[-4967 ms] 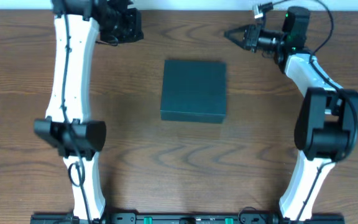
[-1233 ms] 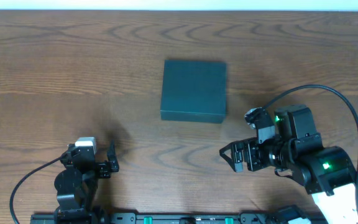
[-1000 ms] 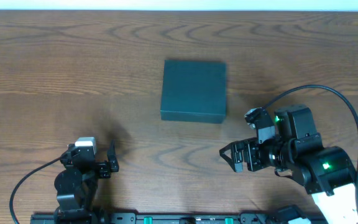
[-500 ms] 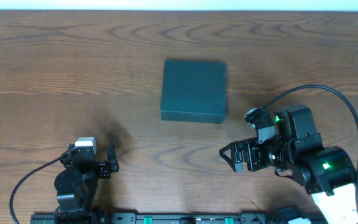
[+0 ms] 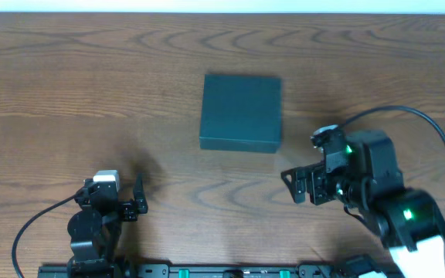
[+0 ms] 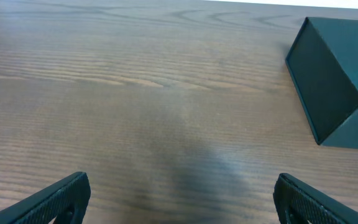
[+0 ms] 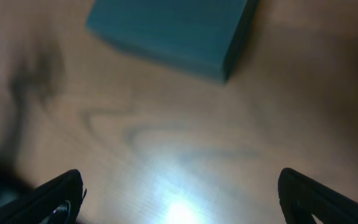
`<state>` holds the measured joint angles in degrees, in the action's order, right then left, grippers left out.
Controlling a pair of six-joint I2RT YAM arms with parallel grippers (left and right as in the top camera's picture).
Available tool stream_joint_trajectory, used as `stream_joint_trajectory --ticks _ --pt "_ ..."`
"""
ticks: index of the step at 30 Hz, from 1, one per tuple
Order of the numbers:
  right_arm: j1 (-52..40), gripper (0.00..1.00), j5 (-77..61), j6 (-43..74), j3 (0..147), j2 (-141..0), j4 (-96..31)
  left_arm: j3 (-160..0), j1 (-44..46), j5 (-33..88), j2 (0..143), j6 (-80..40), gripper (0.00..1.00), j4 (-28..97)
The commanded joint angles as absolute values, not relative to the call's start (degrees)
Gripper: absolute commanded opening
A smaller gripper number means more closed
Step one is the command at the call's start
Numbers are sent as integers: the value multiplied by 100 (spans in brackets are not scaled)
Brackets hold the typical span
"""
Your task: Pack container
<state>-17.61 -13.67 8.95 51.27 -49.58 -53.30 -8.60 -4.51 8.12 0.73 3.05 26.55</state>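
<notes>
The container (image 5: 240,112), a dark teal square box with its lid down, lies at the middle of the wooden table. It shows at the right edge of the left wrist view (image 6: 337,81) and at the top of the blurred right wrist view (image 7: 173,31). My left gripper (image 5: 140,197) rests low at the front left, open and empty, well short of the box. My right gripper (image 5: 292,187) hovers at the front right, just below the box's near right corner, open with nothing between its fingers.
Bare brown wood table (image 5: 91,93) lies all round the box. A black rail (image 5: 230,271) runs along the front edge. Cables loop from both arms near the front corners.
The right arm has shifted slightly up and to the right, nearer the box's corner. The left arm and the box have stayed still. Five seconds ago both arms reached to the table's far side.
</notes>
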Motion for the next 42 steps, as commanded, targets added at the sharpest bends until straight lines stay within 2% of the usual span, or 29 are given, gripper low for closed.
stream_joint_trajectory --ticks 1,5,10,15,25,42 --pt "-1809 99 -934 805 4536 -4198 -4967 -753 -480 727 25 368 95 2635" --pt "-1809 99 -952 805 3330 -2928 -4230 -753 -480 727 25 368 95 2635" --pt "-1918 99 -1004 801 2311 -1573 -3907 -753 -480 727 25 368 95 2635" --pt "-2104 99 -1015 768 1651 -764 -3677 -753 -480 727 25 368 95 2635" --pt "-2176 99 -1100 945 1011 -21 -3570 -753 -480 727 25 368 95 2635" --pt "-2178 99 -1094 937 910 -30 -3579 -753 -480 727 25 368 95 2635"
